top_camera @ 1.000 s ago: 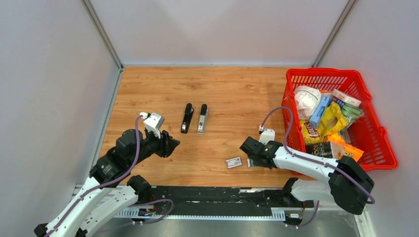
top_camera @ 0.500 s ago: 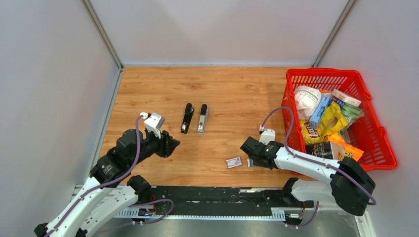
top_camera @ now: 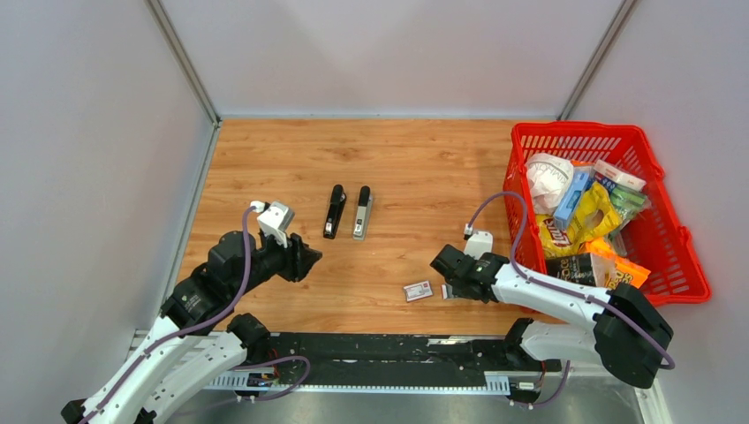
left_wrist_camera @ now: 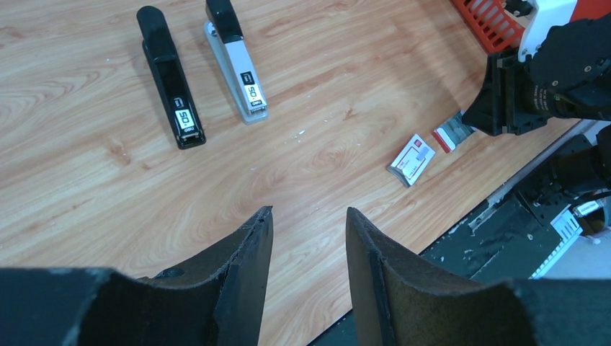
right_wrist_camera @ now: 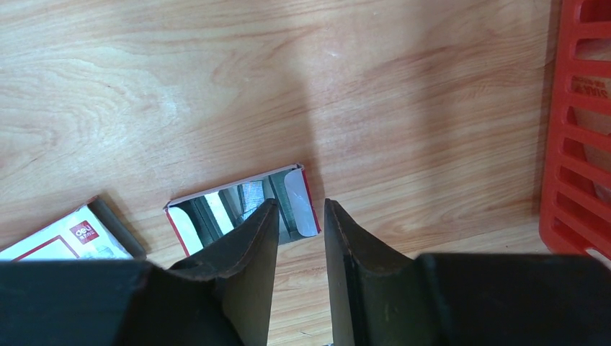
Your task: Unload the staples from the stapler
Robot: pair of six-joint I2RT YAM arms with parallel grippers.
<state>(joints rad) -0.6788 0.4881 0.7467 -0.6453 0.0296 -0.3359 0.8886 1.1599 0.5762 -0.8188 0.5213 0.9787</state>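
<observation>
Wood-grain table (top_camera: 415, 168), top view: you have two staplers lying side by side, just apart, at mid-table: one black stapler (top_camera: 334, 211) and one grey stapler (top_camera: 362, 212). One red basket (top_camera: 570, 126) full of packets stands at the right. One small printed box (top_camera: 418, 291) lies near the front edge, and one open tray (top_camera: 447, 291) lies just beside it, under the right gripper (top_camera: 439, 265). The left gripper (top_camera: 311, 256) hangs well short of the staplers.

Left wrist view: the left gripper's jaws stand about half apart with only bare table between them. It holds nothing.

Right wrist view: the right gripper's jaws are parted by a narrow gap, with nothing pinched. Its tips sit over the right end of the tray, and you cannot tell whether they touch it. The staples (right_wrist_camera: 252, 193) show as silvery ribbed metal inside that tray. The strips there cannot be counted, and whether either stapler holds more is hidden.

Handling, as a judgement: expect the staples to be light, thin and slick, and brittle along the glued rows, so a hard squeeze could snap a strip. Take a strip across its two long sides near the middle, close lightly and keep it level.
</observation>
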